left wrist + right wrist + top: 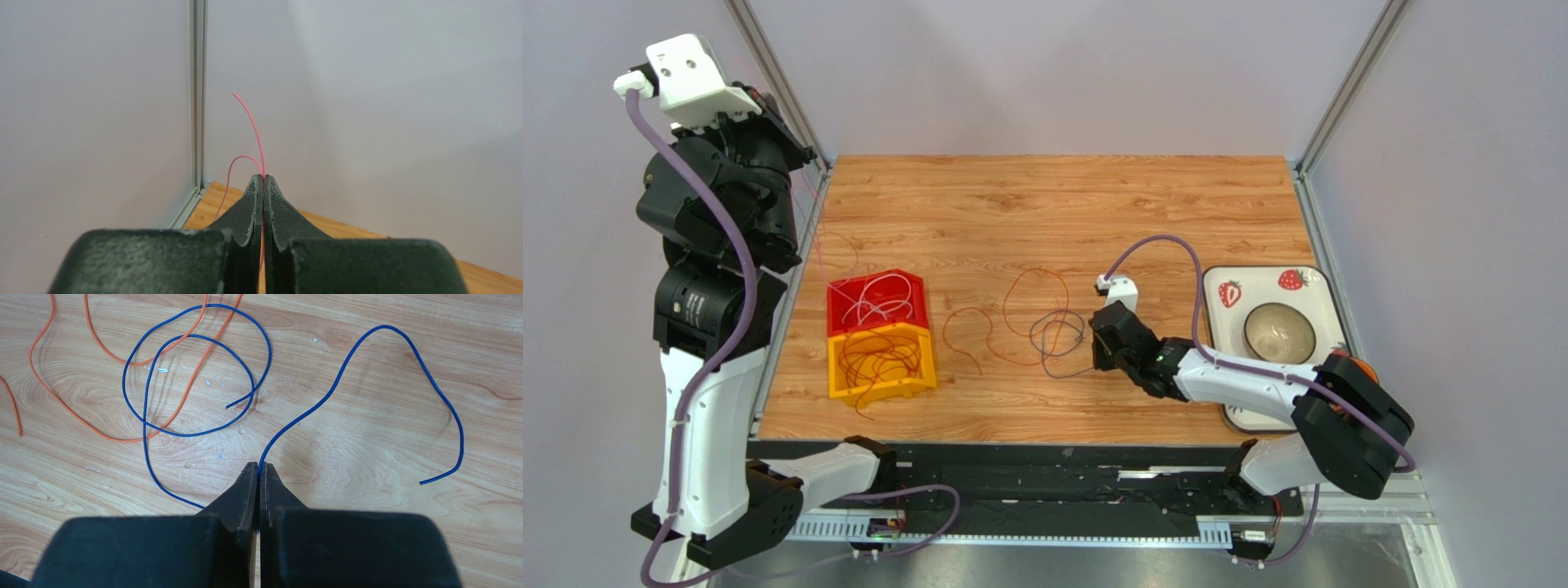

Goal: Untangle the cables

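Pink cable point(253, 125) pinched in fully closed left gripper point(264, 179), held high left of bin point(885, 390), likely drawing it free. Right gripper point(258, 468), closed tight on blue cable point(341, 367) right of bin, anchors it beside orange cables point(195, 369).

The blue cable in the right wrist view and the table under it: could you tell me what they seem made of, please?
The blue cable: probably plastic-insulated wire, smooth and slightly glossy; it holds springy curves. The table: wood or wood-look laminate, matte; the grain pattern leaves it open.
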{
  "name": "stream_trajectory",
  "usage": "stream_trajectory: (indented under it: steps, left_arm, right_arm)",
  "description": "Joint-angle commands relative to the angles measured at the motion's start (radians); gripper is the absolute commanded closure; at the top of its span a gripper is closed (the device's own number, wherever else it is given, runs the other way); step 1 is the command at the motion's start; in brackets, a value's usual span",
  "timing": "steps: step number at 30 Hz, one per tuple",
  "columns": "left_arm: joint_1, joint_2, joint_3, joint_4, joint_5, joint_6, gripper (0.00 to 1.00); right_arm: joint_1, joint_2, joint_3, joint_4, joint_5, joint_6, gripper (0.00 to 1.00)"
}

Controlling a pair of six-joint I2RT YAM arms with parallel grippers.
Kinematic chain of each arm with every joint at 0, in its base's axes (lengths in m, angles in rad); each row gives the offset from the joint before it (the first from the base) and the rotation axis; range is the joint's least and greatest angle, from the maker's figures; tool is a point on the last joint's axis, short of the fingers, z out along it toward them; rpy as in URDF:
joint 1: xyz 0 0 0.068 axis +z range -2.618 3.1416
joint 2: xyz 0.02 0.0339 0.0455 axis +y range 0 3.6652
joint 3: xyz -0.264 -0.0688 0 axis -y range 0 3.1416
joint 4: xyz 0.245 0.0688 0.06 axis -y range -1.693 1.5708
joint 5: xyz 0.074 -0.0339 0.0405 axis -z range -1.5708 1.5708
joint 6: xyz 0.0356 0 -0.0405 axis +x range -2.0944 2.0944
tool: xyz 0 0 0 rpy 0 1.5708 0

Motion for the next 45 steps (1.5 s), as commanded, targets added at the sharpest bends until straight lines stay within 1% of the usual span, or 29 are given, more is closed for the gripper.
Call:
stream_trajectory:
  steps: [1, 2, 5, 13, 16, 23, 31, 38, 45]
  left_arm:
    - [0.006, -0.021, 0.034, 0.041, 0.099, 0.005, 1.0]
    - [0.006, -0.02, 0.052, 0.045, 0.117, 0.005, 1.0]
    - [0.006, -0.018, 0.083, 0.053, 0.113, 0.008, 1.0]
    - [0.004, -0.024, 0.12, 0.051, 0.125, 0.02, 1.0]
    - [0.004, -0.034, 0.085, 0.054, 0.09, 0.028, 1.0]
    - [0.004, -0.08, -0.055, 0.085, 0.047, 0.022, 1.0]
    - [0.006, -0.055, -0.162, 0.156, -0.019, 0.068, 1.0]
    - [0.006, -0.077, -0.302, 0.254, -0.047, 0.095, 1.0]
    - [0.036, -0.093, -0.397, 0.288, -0.059, 0.1, 1.0]
  right_arm:
    - [0.001, 0.003, 0.005, 0.052, -0.004, -0.013, 1.0]
    - [-0.001, 0.006, 0.005, 0.052, -0.001, -0.013, 1.0]
    - [-0.002, 0.006, 0.007, 0.052, -0.002, -0.013, 1.0]
    - [-0.001, 0.009, 0.008, 0.05, -0.004, -0.014, 1.0]
    - [-0.001, 0.009, 0.008, 0.05, -0.004, -0.013, 1.0]
    - [-0.001, 0.014, 0.011, 0.05, -0.008, -0.014, 1.0]
    - [0.001, 0.02, 0.017, 0.044, -0.01, -0.014, 1.0]
    - [-0.001, 0.034, 0.027, 0.036, -0.01, -0.016, 1.0]
    - [-0.001, 0.05, 0.04, 0.025, -0.011, -0.014, 1.0]
